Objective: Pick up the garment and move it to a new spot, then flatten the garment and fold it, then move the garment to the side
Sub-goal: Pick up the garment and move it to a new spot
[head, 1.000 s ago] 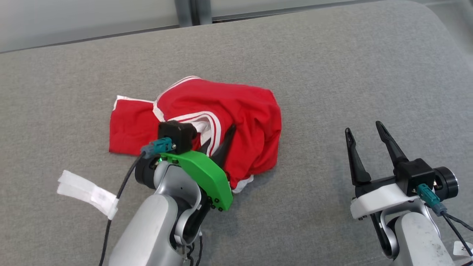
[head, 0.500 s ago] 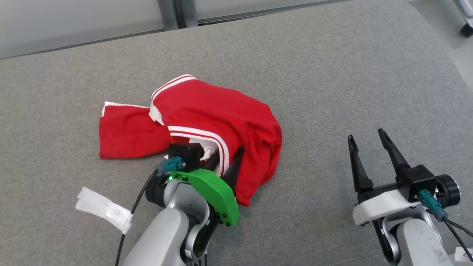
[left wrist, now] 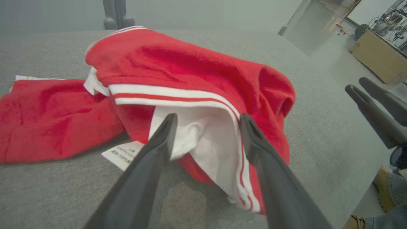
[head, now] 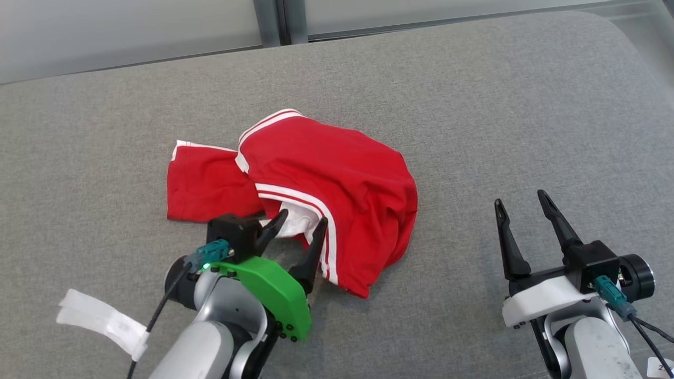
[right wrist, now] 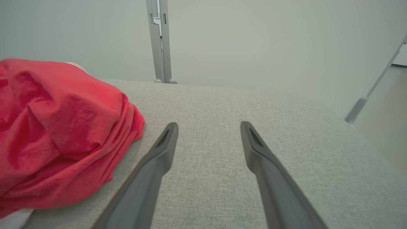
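The red garment (head: 326, 184) lies in a rumpled heap near the middle of the grey fabric-covered counter (head: 500, 105). One flat panel spreads toward the robot's left and the bulkier, white-striped part mounds toward the right, so its long axis runs roughly across the robot's front.

The left end effector (head: 303, 218) sits at the near edge of the heap with its fingers spread wide, straddling the striped hem and white lining (left wrist: 206, 140) and clamping nothing. A care label (left wrist: 122, 154) lies on the counter just beside them.

The right end effector (head: 520, 199) is equally wide open and empty, well apart on bare counter, with the garment off to its left.

The left arm is clearly the nearer. Flattening probably calls for each arm to take one end of that long axis.
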You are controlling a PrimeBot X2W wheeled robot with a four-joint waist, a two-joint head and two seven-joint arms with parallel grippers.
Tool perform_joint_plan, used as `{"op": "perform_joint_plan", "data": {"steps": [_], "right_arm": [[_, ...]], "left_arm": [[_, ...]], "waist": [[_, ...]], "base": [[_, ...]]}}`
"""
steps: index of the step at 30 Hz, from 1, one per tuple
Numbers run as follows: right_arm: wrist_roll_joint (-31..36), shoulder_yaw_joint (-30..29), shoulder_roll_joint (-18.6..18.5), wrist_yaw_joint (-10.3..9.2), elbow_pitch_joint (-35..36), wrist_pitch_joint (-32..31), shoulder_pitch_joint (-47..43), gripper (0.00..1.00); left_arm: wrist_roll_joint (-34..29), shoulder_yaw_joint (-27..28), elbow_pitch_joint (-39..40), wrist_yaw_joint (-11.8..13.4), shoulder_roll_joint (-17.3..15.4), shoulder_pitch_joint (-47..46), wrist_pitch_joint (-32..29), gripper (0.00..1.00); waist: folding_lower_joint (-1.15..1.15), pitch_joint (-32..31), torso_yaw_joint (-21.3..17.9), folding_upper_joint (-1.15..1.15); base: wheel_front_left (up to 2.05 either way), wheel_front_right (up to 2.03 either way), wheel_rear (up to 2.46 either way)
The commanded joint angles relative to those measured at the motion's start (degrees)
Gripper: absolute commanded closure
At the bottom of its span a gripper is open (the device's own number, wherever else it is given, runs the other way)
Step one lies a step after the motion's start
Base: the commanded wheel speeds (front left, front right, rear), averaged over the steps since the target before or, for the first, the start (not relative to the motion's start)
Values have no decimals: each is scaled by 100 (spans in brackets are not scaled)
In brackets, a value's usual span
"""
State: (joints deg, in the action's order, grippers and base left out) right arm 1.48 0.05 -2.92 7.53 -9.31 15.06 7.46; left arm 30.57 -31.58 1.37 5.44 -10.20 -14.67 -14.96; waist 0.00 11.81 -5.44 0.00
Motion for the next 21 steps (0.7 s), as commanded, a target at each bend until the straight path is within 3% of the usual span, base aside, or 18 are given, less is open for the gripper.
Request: {"op": "perform_joint_plan", "data": {"steps": [1,7,18,21], "right_arm": [[37,2,-20,-8,10,18,-45,0],[29,62,-45,-8,-29,18,11,0],[-40,154,-30,-8,-36,19,86,0],[-55,138,-20,-8,-52,18,65,0]], "left_arm": [[-36,54,116,39,-87,31,-73,0],[157,221,166,-16,-331,-372,-605,0],[106,365,-861,-150,-658,-1358,-1187,0],[199,320,-1161,-286,-697,-1549,-1358,0]], "waist": [[0,-3,25,0],[0,-23,29,0],[0,87,-198,0],[0,110,-260,0]], "base": [[0,0,0],[0,0,0],[0,0,0],[0,0,0]]}}
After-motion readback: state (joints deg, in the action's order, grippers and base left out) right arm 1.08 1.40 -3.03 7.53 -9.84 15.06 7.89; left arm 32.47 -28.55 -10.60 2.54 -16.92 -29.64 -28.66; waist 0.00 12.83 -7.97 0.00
